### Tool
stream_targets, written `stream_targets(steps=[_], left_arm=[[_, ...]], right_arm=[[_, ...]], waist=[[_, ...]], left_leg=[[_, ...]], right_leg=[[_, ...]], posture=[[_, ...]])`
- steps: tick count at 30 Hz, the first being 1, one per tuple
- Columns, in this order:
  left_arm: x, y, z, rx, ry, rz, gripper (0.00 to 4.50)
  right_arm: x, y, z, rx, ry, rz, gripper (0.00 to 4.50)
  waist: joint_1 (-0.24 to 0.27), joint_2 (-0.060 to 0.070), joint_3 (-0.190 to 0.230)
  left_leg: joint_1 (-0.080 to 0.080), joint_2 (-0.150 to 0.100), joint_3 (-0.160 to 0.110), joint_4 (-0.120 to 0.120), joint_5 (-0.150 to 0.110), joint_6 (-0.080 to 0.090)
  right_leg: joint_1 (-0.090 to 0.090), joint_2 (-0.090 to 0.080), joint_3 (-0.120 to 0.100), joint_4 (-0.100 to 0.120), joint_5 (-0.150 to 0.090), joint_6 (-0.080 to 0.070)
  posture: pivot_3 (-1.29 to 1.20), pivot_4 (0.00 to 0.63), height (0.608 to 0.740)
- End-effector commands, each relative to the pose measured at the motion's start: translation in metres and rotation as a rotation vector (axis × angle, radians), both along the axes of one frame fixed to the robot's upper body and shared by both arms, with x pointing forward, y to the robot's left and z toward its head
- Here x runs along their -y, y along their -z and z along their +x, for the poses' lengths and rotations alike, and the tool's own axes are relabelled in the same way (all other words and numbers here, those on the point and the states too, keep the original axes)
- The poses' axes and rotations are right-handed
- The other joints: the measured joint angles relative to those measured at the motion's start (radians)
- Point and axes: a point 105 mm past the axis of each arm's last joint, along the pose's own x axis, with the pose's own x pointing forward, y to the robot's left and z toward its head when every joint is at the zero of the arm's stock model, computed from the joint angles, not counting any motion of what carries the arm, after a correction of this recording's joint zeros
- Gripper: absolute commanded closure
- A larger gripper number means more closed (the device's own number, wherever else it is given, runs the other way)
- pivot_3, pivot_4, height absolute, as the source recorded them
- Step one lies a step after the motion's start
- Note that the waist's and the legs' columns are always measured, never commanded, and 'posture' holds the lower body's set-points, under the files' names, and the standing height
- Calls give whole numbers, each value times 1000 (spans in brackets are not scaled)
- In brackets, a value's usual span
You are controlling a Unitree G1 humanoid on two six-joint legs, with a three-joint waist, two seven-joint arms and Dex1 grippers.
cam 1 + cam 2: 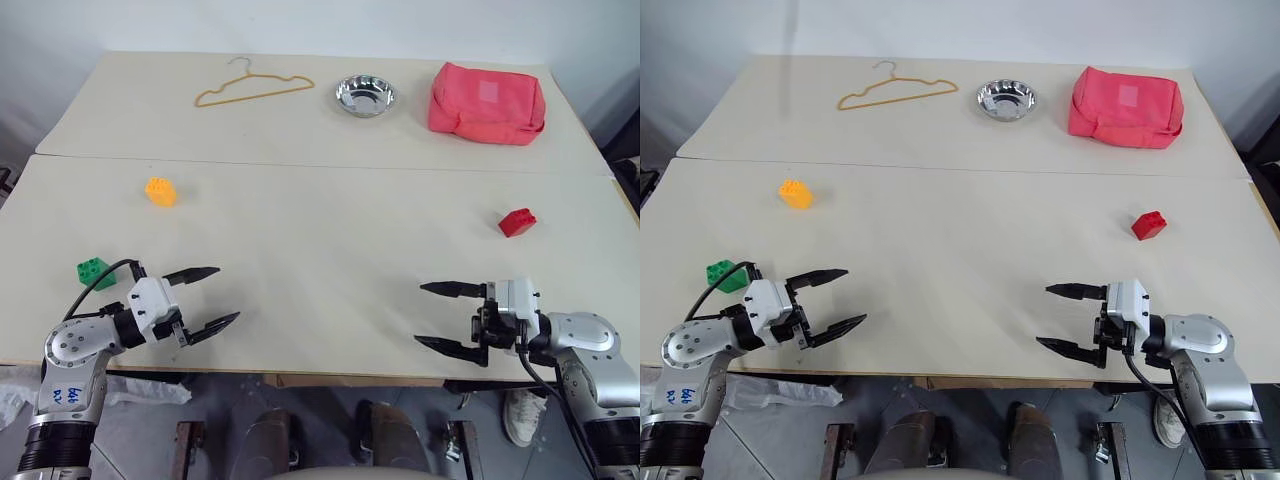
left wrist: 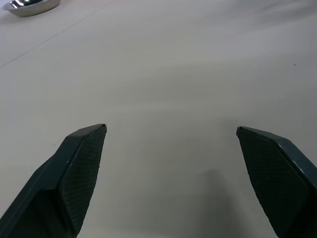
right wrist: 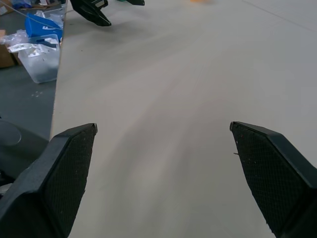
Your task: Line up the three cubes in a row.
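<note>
Here, the cubes first, then what lies around them.

Red cube: the small red studded plastic cube [image 1: 517, 222] sits on the right side of the near table, well apart from the other two, and farther out than the right gripper.

Orange-yellow cube: the small orange-yellow studded plastic cube [image 1: 160, 191] sits on the left side of the near table, beyond the green one and a little to its right.

Green cube: the small green studded plastic cube [image 1: 95, 272] lies near the left front edge, just beside the left arm's wrist, not between the fingers.

Row: the three cubes are spread apart, not lined up.

Left gripper: the black two-fingered left gripper [image 1: 213, 296] hovers low over the near table, pointing toward the middle, jaws spread wide, nothing in them.

Right gripper: the black two-fingered right gripper [image 1: 432, 315] faces it from the right, jaws also wide, holding nothing.

Tables: two pale beige tabletops [image 1: 330, 250] meet at a seam.

Far table: a thin orange-yellow wire hanger [image 1: 253, 89], a shiny round steel bowl [image 1: 365, 95] and a pinkish-red fabric pouch [image 1: 487, 103] lie in a line from left to right.
</note>
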Motion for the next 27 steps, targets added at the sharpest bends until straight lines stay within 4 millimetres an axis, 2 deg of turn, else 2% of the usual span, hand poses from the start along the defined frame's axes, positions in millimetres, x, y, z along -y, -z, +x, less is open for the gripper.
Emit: stream_targets(steps=[1, 3, 5, 9, 11, 14, 16, 20, 21, 25, 27], left_arm=[[-8, -15, 4, 23, -38, -37, 31], [-4, -23, 8, 20, -45, -97, 31], [8, -30, 9, 7, -5, -130, 31], [56, -43, -3, -48, 212, -204, 31], [80, -40, -8, -51, 331, -162, 31], [110, -40, -4, -68, 440, -168, 31], [123, -38, -2, -81, 486, -161, 31], [135, -37, 3, -107, 529, -166, 31], [138, -37, 5, -102, 537, -163, 31], [138, -43, 12, -48, 540, -159, 31], [139, -47, 15, -39, 529, -177, 31]], right_arm=[[10, -18, 7, 89, 85, 45, 0], [20, -28, 12, 127, 162, 78, 0], [32, -37, 14, 147, 243, 105, 0], [70, -49, 8, 169, 481, 167, 0], [88, -46, 3, 187, 605, 174, 0], [117, -35, -10, 212, 806, 177, 0], [133, -28, -18, 215, 926, 178, 0], [146, -11, -25, 169, 1047, 157, 0], [148, -9, -22, 142, 1089, 166, 0], [145, -16, 8, 94, 1125, 122, 0], [144, -27, 23, 97, 1104, 142, 0]], waist=[[1, 0, 0], [2, 0, 0], [6, 0, 0], [24, 0, 0], [27, 0, 0], [29, 0, 0], [25, 0, 0], [12, 2, -2], [11, 2, -2], [-2, 2, -2], [-4, 3, -2]], left_leg=[[0, 0, 0, 0, 0, 0], [0, 0, 0, 0, 0, 0], [0, 0, 0, 0, 0, 0], [0, 0, -1, 0, 0, 0], [-1, -1, -1, 0, 0, 0], [0, -2, -1, 1, 0, 0], [0, -2, 0, 0, 0, 0], [2, -1, 4, -1, 0, 0], [2, 0, 4, -2, 0, 0], [3, 0, 5, 0, 0, 0], [4, 0, 6, 0, 1, 0]], right_leg=[[0, 0, 0, 0, 0, 0], [0, 0, 0, 0, 0, 0], [0, 0, 0, 0, 0, 0], [0, 0, 0, 0, 0, 0], [1, 0, 0, 0, 0, 0], [1, 0, 0, 0, 0, 0], [1, 0, 1, 0, 0, 0], [0, 1, 4, 1, 0, 0], [0, 2, 4, 1, 0, 0], [0, 2, 7, 3, 0, 0], [-1, 1, 8, 4, 0, 0]], posture=[[0, 150, 740], [0, 150, 740], [0, 150, 740], [0, 150, 740], [0, 150, 740], [0, 150, 740], [0, 150, 740], [0, 150, 740], [0, 150, 740], [0, 150, 740], [0, 150, 740]])
